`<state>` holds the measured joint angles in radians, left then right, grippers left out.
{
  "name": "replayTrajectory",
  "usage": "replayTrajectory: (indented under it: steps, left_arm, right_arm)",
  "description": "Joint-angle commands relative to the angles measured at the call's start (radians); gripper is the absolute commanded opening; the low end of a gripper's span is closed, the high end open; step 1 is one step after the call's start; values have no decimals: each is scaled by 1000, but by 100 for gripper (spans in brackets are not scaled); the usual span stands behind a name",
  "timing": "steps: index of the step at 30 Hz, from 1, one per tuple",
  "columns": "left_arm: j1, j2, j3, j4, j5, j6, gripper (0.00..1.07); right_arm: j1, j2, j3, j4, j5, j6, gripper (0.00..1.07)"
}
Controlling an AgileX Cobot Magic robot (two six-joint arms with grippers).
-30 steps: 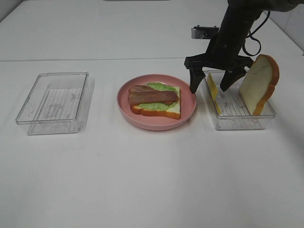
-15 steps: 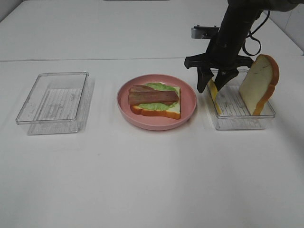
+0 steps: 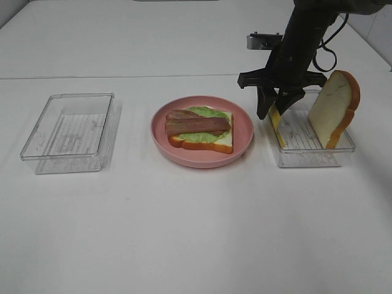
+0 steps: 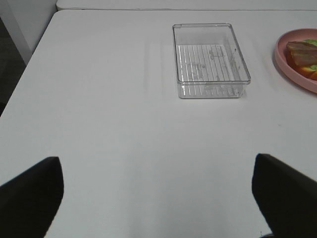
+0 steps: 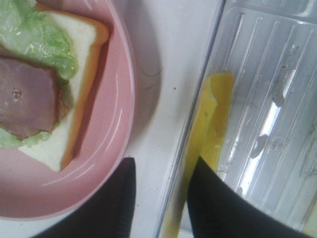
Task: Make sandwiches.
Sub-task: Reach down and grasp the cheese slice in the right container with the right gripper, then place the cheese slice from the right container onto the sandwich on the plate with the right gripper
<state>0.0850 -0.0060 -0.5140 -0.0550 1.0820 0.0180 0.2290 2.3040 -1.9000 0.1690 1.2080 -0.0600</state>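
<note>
Right end effector (image 3: 271, 114): down at the plate-side wall of the right tray (image 3: 312, 158). Jaws are narrowed, one finger outside the wall and one inside, with the cheese slice (image 5: 210, 124) between them. A sliver of bare worktop (image 3: 184, 233) shows between the outer finger and the wall, so you cannot tell whether the pads are biting yet.

Left end effector (image 4: 157, 194): jaws spread wide with nothing in them, hanging over the worktop, well apart from the left tray (image 4: 210, 59).

Pink plate (image 3: 202, 160): between the two trays. The sandwich stack (image 3: 199, 125) lies on it unfinished, with a bread base, then lettuce, then bacon on top. No cheese, no lid.

Bread slice (image 3: 334, 107): on edge, leaning at the right tray's outer end, probably so that you can pinch it from above. The cheese stands on edge against the wall, I judge for the same reason, and it looks like the next layer.

Hidden: the cheese's lower edge blurs behind the clear wall. Fingertip contact is not visible. The left arm lies outside the high view.
</note>
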Motion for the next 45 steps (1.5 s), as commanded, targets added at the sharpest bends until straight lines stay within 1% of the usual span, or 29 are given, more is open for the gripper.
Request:
replayTrajectory:
  steps: [1,2,3,4,5,14,16,18,19,20,22,23,24,25,26,27,28,29,30,31,32,33,34,35,36,37,38,45]
  left_arm:
    - [1,-19,0,-8,-6,0,98]
    - [1,-19,0,-8,-6,0,98]
    - [1,-19,0,-8,-6,0,98]
    - [1,-19,0,-8,-6,0,98]
    - [1,-19,0,-8,-6,0,98]
    - [1,-19,0,-8,-6,0,98]
    - [1,-19,0,-8,-6,0,98]
    - [1,-19,0,-8,-6,0,98]
    - [1,-19,0,-8,-6,0,98]
    - [1,-19,0,-8,-6,0,98]
    - [1,-19,0,-8,-6,0,98]
    - [1,-19,0,-8,-6,0,98]
    - [1,-19,0,-8,-6,0,98]
    - [1,-19,0,-8,-6,0,98]
    - [1,-19,0,-8,-6,0,98]
    - [1,-19,0,-8,-6,0,98]
    - [1,-19,0,-8,-6,0,98]
    - [1,-19,0,-8,-6,0,98]
    - [1,-19,0,-8,-6,0,98]
    - [1,-19,0,-8,-6,0,98]
    - [1,-19,0,-8,-6,0,98]
    - [1,-19,0,-8,-6,0,98]
    - [1,-19,0,-8,-6,0,98]
    - [1,-19,0,-8,-6,0,98]
    - [1,-19,0,-8,-6,0,98]
    - [1,-19,0,-8,-6,0,98]
    - [1,-19,0,-8,-6,0,98]
    - [1,-19,0,-8,-6,1,98]
  right_arm:
    - [-4,0,-6,-8,-2,2,10]
    - [-4,0,-6,-8,-2,2,10]
    - [-4,0,-6,-12,-5,2,5]
    - [-4,0,-6,-12,-5,2,5]
    - [-4,0,-6,-29,-7,13,0]
    - [-4,-1,-7,-63,5,43,0]
    - [-4,-30,-28,-30,67,54,0]
    - [-4,-47,-36,-14,88,60,0]
    - [-4,-88,-39,25,107,60,0]
    - [-4,-88,-39,25,107,60,0]
    - [-4,-149,-35,79,97,60,0]
    - [-4,-149,-35,79,97,60,0]
    - [-3,-168,-27,101,88,60,0]
    - [-2,-196,-4,150,69,38,0]
    - [-2,-196,-4,150,69,38,0]
    - [-1,-223,38,233,32,2,0]
    - [-1,-223,38,233,32,2,0]
    - [-1,-237,68,290,9,-21,0]
    - [-1,-263,128,408,-54,-99,0]
    - [-1,-263,128,408,-54,-99,0]
    - [-1,-270,156,463,-80,-131,0]
    - [-1,-275,219,606,-134,-211,0]
    - [-1,-275,219,606,-134,-211,0]
    - [-1,-272,249,661,-152,-243,0]
    - [-1,-257,292,776,-184,-309,0]
    - [-1,-257,292,776,-184,-309,0]
    - [-1,-232,318,845,-205,-357,0]
    - [12,-131,319,907,-230,-353,0]
